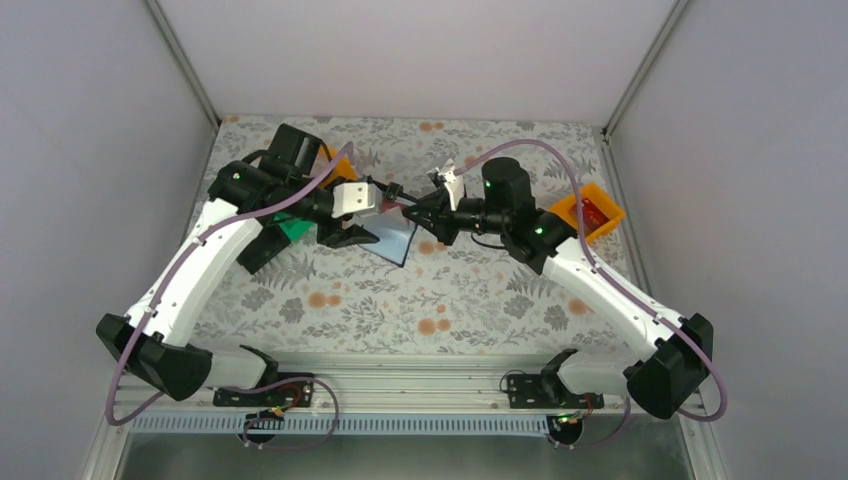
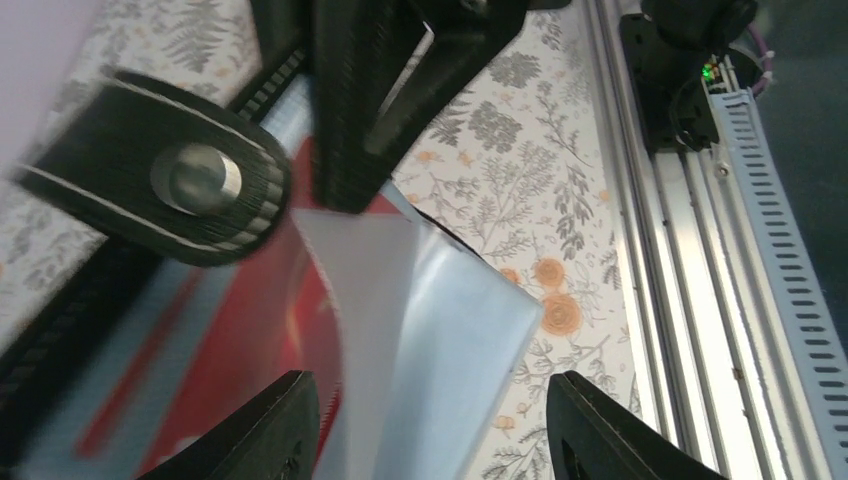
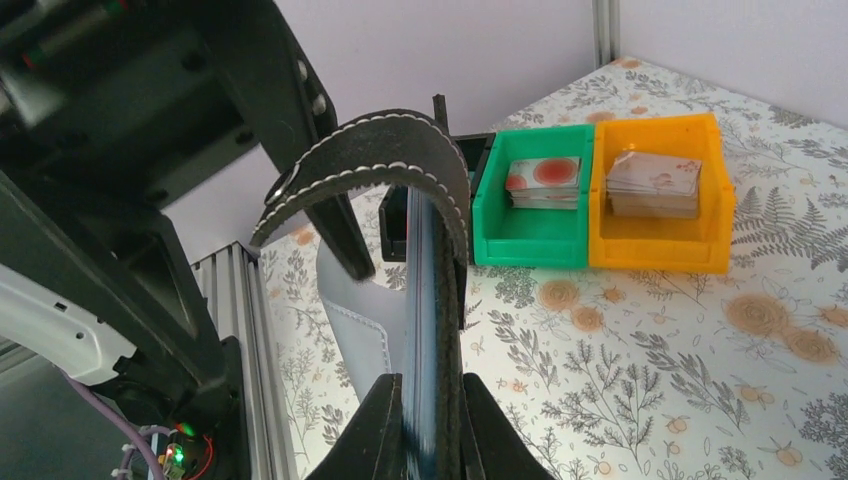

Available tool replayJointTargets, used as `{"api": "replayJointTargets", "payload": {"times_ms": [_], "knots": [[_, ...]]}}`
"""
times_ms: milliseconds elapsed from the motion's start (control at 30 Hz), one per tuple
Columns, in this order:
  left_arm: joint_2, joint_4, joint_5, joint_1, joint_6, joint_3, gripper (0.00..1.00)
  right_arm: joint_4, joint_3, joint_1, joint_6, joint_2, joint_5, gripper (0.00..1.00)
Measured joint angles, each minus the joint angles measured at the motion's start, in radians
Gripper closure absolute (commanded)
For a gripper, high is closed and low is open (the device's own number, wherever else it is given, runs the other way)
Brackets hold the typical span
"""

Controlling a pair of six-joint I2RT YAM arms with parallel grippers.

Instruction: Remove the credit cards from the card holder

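Above the floral table (image 1: 480,300), we hold the card holder (image 3: 445,190) upright mid-table. Our right gripper (image 3: 432,400) is clamped on its edge. Our left gripper (image 2: 432,395) has its jaws apart, straddling the holder's pale pocket (image 2: 440,320), beside a red card (image 2: 250,340).

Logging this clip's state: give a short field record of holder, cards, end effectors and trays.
black stitched folding card holder: lifted between both arms
right end effector: shut on the holder's edge
left end effector: open, straddling its pale pocket
red plastic card: not yet out
green plastic tray: holds a card stack
orange plastic tray: holds a card stack
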Motion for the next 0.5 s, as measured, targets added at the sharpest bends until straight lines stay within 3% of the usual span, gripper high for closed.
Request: {"api": "replayJointTargets", "payload": {"times_ms": [200, 500], "knots": [[-0.015, 0.014, 0.017, -0.019, 0.013, -0.076, 0.49, 0.006, 0.030, 0.000, 0.009, 0.002, -0.005, 0.96], [-0.068, 0.023, 0.024, -0.051, 0.024, -0.256, 0.47, 0.049, 0.034, -0.003, 0.087, -0.001, 0.064, 0.96]]}}
